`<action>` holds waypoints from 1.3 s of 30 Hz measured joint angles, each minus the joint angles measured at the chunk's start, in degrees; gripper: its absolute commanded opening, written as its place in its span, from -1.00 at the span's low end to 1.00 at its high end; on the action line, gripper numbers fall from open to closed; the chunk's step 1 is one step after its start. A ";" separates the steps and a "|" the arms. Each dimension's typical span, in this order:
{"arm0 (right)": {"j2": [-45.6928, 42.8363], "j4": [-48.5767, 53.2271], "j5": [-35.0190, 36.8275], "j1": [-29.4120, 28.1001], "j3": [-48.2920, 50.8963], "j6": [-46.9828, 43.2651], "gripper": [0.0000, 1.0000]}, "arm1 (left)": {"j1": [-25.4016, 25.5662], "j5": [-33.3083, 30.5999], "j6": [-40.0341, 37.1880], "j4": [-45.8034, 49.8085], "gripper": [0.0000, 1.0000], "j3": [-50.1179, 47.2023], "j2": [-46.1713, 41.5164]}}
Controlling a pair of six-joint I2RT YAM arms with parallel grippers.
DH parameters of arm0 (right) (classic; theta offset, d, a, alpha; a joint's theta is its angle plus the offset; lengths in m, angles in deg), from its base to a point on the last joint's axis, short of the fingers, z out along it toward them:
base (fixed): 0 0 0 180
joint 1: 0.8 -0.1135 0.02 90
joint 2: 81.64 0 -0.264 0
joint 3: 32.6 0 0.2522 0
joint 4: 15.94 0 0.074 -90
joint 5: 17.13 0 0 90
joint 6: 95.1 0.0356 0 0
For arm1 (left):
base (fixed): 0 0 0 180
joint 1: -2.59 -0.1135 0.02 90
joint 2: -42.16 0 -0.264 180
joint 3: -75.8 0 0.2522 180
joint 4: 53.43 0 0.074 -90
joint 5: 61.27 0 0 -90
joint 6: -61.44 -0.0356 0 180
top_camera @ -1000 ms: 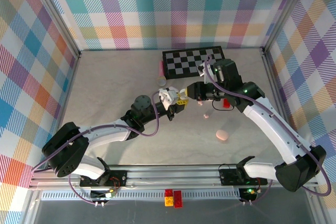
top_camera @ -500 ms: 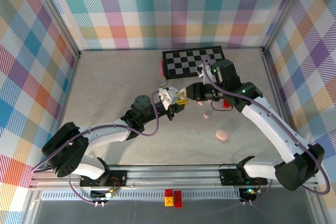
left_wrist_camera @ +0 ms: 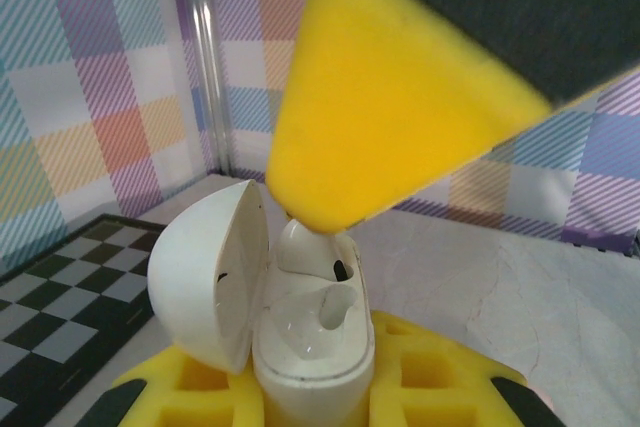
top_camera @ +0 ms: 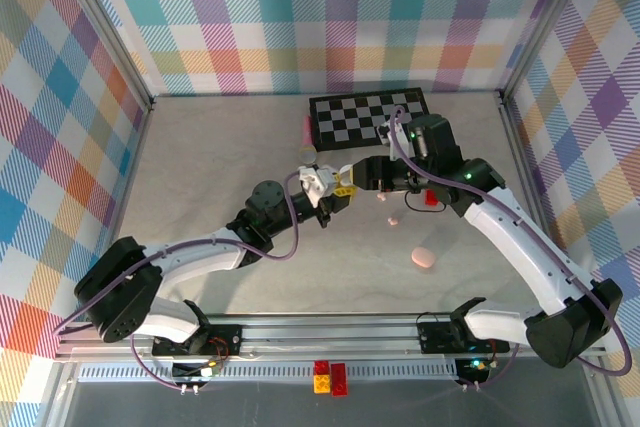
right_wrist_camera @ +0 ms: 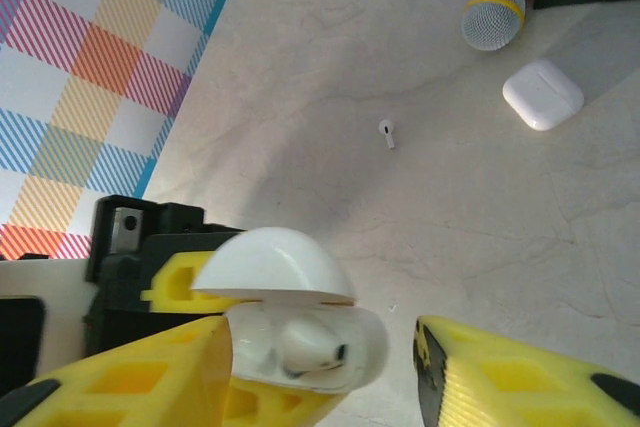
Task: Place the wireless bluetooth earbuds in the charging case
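Left wrist view: a blurred yellow pad of the right fingers (left_wrist_camera: 390, 97) hides the top of the earbud (left_wrist_camera: 300, 245) seated in the charging case (left_wrist_camera: 310, 357); the case base is cut by the lower edge. Right wrist view: pink microphone (right_wrist_camera: 497, 2) cropped at the top edge. Loose bud (right_wrist_camera: 386, 132) on the counter (right_wrist_camera: 330, 67) is too small for detail.

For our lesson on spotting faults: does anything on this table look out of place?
One white earbud lies loose on the table, alone, apart from the closed white case and from the open charging case, whose second slot is empty.
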 measured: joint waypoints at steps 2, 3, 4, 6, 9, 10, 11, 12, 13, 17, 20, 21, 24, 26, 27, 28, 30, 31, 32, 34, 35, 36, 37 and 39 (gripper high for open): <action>-0.17 -0.04 0.17 0.00 0.00 -0.28 0.15 | -0.72 -0.02 0.39 -0.37 -0.95 -0.55 -1.27; -0.24 -0.09 0.22 0.00 0.02 -0.33 0.17 | -1.20 0.04 0.81 -0.61 -0.95 -1.09 -1.99; -0.31 -0.26 0.31 0.00 0.13 -0.37 0.19 | -2.10 0.07 1.40 -0.70 -0.95 -1.95 -2.84; -0.35 -0.87 0.22 0.00 0.55 -0.44 0.21 | -4.68 -0.02 2.43 -0.55 -0.95 -3.61 -4.48; -0.07 -2.89 -0.72 0.00 2.03 -0.46 0.25 | -9.86 -0.50 3.72 0.90 -0.95 -6.29 -7.87; 0.26 -3.43 -1.11 0.00 2.47 -0.46 0.26 | -11.61 -1.03 4.04 2.08 -0.95 -6.71 -9.27; 0.76 -4.00 -1.55 -0.04 2.80 -0.44 0.26 | -13.00 -1.49 4.24 3.54 -0.95 -6.78 -10.58; 1.29 -4.46 -1.77 -0.15 2.97 -0.44 0.27 | -14.16 -1.77 4.31 4.66 -0.95 -6.78 -11.80; 2.05 -5.11 -2.03 -0.39 3.10 -0.44 0.27 | -15.58 -2.32 4.31 6.03 -0.95 -6.78 -13.35; 6.19 -7.82 -2.16 -1.73 3.10 -0.39 0.27 | -20.17 -3.02 4.61 10.03 -0.95 -6.78 -18.34; 11.54 -8.57 -1.40 -3.63 2.16 -0.55 0.28 | -23.61 -2.95 5.66 12.87 -0.95 -6.78 -21.99; 14.05 -8.59 -0.96 -4.42 1.22 -0.74 0.28 | -24.96 -2.80 6.34 13.70 -0.95 -6.80 -23.41; 21.68 -8.26 0.50 -6.62 -2.32 -1.27 0.27 | -28.94 -2.32 8.07 15.72 -0.95 -6.80 -27.91; 26.40 -7.72 1.62 -7.72 -5.07 -1.90 0.26 | -30.95 -1.95 9.09 17.31 -0.95 -6.80 -31.28; 29.03 -7.28 2.10 -8.22 -6.88 -2.45 0.25 | -31.65 -1.62 9.38 18.12 -0.95 -6.80 -32.85; 31.58 -6.97 2.54 -8.61 -8.83 -2.86 0.21 | -32.17 -1.22 9.75 19.32 -0.95 -6.80 -34.56; 36.04 -6.21 3.19 -9.20 -12.61 -3.89 0.04 | -32.92 -0.55 10.21 22.05 -0.95 -6.78 -37.42; 38.60 -5.79 3.37 -9.51 -14.95 -4.44 0.00 | -33.14 -0.20 10.34 23.69 -0.95 -6.75 -38.84; 41.13 -5.49 3.52 -9.75 -17.25 -4.76 -0.04 | -33.29 0.17 10.36 25.44 -0.95 -6.71 -40.19; 45.64 -4.57 3.61 -10.23 -21.59 -5.57 -0.09 | -33.33 0.68 10.34 28.83 -0.95 -6.69 -42.56; 47.80 -4.11 3.61 -10.43 -23.74 -5.86 -0.11 | -33.35 0.72 10.34 30.71 -0.95 -6.67 -43.89; 49.83 -3.67 3.63 -10.62 -25.75 -6.14 -0.13 | -33.38 0.94 10.32 32.15 -0.95 -6.67 -44.89; 52.00 -3.13 3.58 -10.73 -28.00 -6.51 -0.14 | -33.38 1.09 10.32 33.94 -0.95 -6.64 -46.14; 55.69 -2.32 3.61 -10.88 -31.82 -7.04 -0.14 | -33.40 1.36 10.27 36.74 -0.95 -6.60 -48.13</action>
